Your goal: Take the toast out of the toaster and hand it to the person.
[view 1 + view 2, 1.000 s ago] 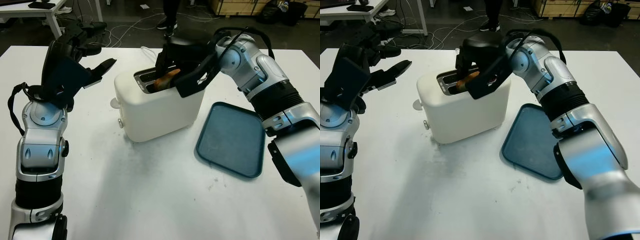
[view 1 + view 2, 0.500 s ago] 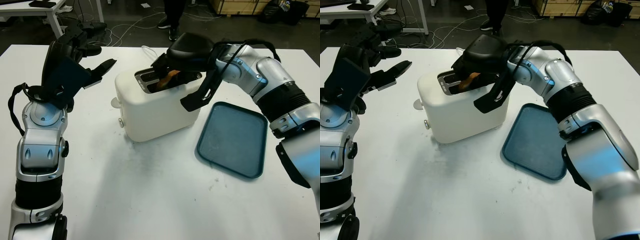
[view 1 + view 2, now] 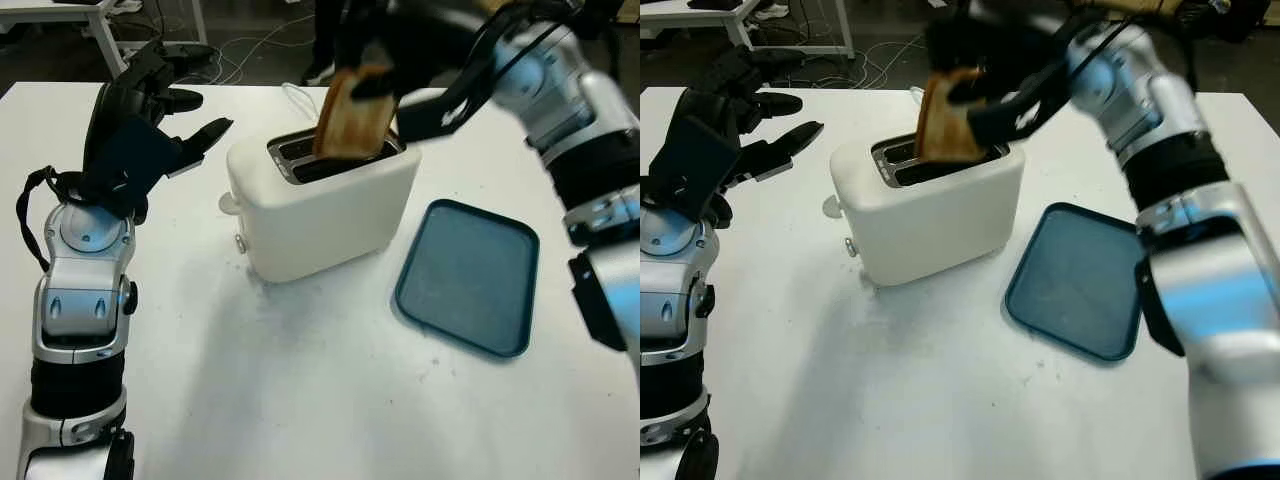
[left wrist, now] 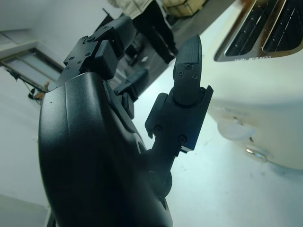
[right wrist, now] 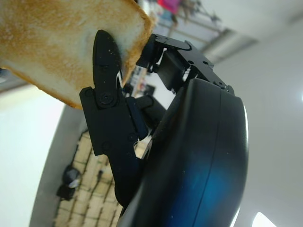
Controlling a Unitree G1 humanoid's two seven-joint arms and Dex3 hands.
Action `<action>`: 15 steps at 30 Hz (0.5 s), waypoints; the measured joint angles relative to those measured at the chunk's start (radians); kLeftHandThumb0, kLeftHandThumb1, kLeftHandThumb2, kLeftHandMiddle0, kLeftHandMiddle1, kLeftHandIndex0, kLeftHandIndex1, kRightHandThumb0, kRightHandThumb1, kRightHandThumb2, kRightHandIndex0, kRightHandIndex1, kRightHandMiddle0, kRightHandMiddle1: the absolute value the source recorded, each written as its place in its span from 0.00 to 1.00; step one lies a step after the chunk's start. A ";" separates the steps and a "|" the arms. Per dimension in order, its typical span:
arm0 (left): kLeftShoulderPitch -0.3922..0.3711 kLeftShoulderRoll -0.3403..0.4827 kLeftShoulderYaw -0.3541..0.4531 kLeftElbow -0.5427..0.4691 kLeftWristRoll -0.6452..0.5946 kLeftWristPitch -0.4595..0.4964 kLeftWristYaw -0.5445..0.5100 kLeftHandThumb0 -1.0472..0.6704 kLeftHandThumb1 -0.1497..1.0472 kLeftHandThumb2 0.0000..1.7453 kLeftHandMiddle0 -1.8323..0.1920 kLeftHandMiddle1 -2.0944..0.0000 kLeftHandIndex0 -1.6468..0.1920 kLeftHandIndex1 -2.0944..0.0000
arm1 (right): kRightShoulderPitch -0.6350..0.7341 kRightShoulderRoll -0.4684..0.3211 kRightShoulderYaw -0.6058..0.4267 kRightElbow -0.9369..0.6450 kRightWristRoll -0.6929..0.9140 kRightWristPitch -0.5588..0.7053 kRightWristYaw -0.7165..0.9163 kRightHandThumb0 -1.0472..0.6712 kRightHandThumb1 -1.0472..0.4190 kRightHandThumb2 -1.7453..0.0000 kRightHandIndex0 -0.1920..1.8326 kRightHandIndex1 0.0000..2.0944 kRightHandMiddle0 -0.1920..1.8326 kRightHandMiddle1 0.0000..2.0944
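White counter (image 3: 300,400): blue tray (image 3: 465,275) at 3 o'clock, white toaster (image 3: 320,215) at centre. Left hand (image 3: 150,125) at 10 o'clock, open, holding nothing. Toast (image 3: 353,115) lifted clear above the slots, gripped by right hand (image 3: 400,50) fingers (image 5: 106,66). Beyond, at 12 o'clock: dark floor (image 3: 255,45) with cables.

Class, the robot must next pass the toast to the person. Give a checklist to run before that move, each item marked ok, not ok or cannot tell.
1. Browned toast slice clear of the white two-slot toaster: ok, lifted above the slot.
2. Right hand gripping the slice: ok.
3. Grip firm enough for travel: cannot tell.
4. Left hand out of the way: ok, open, beside the toaster.
5. Person's hand ready to receive: cannot tell.
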 measured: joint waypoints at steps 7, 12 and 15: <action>0.000 0.000 0.000 0.000 0.000 0.000 0.000 0.42 0.80 0.15 0.82 0.53 0.73 0.72 | -0.058 -0.038 -0.088 0.089 0.070 0.001 -0.053 0.35 0.09 0.71 0.60 0.83 0.45 0.83; 0.000 0.000 0.000 0.000 0.000 0.000 0.000 0.42 0.80 0.15 0.82 0.54 0.73 0.72 | -0.059 -0.082 -0.088 0.187 0.050 0.005 -0.162 0.35 0.09 0.74 0.60 0.83 0.47 0.70; 0.000 0.000 0.001 0.000 -0.001 0.000 -0.001 0.43 0.80 0.15 0.82 0.54 0.73 0.72 | -0.055 -0.097 -0.081 0.243 0.020 0.054 -0.277 0.37 0.09 0.78 0.58 0.83 0.45 0.82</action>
